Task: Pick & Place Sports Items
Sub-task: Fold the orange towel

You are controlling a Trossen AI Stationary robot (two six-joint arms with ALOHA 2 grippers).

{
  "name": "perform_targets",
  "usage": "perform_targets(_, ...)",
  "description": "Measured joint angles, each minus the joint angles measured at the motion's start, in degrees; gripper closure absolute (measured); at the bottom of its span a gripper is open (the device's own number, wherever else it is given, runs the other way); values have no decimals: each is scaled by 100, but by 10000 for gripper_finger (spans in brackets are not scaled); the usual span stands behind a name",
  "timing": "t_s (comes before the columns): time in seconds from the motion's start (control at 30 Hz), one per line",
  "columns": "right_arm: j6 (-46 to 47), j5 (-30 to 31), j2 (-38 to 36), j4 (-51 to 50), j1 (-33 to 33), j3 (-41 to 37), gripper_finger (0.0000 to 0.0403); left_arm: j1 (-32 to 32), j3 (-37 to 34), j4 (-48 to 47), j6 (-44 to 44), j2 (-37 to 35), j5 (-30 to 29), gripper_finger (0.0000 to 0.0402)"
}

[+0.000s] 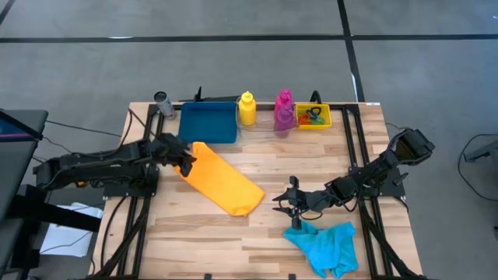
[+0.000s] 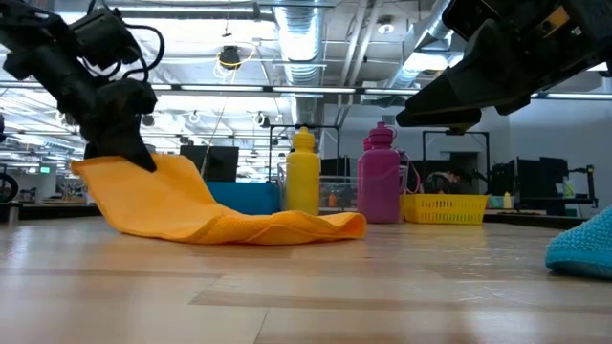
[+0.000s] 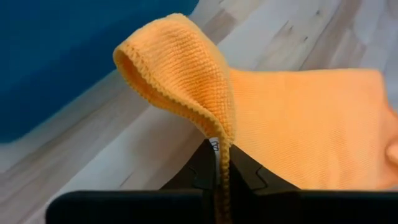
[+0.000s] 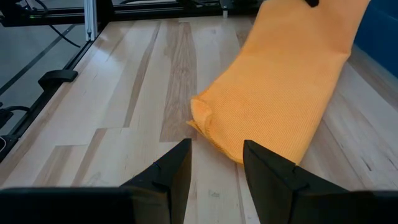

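In the low view the cyan cloth is cut off at the picture's edge, and the right arm's tool is at the top right of that frame. The contents of the small yellow bin are too small to tell apart beyond a tangle of coloured rings. A grey cylinder at the counter's far left corner cannot be identified.

Along the far edge of the counter stand the blue tray, the yellow bottle, the magenta bottle and the bin, in that order from left to right.

The left tool is clenched on one corner of the orange cloth, lifting it beside the tray; the rest of the cloth trails diagonally onto the middle of the counter. The right tool has its fingers parted and empty, low over the wood just beside the cloth's free end. The cyan cloth lies crumpled near the front edge, close by that tool.
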Motion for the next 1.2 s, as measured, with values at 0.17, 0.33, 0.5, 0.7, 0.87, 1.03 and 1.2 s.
perform_targets(0.17,0,0,0,0,0,0,265,0,191,41,148,11,295,396)
perform_targets(0.33,0,0,0,-1,0,0,265,-107,218,209,144,13,446,397)
perform_targets(0.5,0,0,0,0,-1,0,265,-382,218,639,144,104,624,396)
perform_targets(0.7,0,33,0,0,0,-1,265,-795,219,1444,39,536,641,395)
perform_targets(0.87,0,51,0,0,0,0,265,-1124,220,2093,-121,1076,642,397)
perform_targets(1.03,0,60,0,0,-2,0,265,-1444,220,2883,-231,1638,641,394)
perform_targets(1.2,0,68,0,0,-2,0,265,-1730,220,3527,-337,2076,637,398)
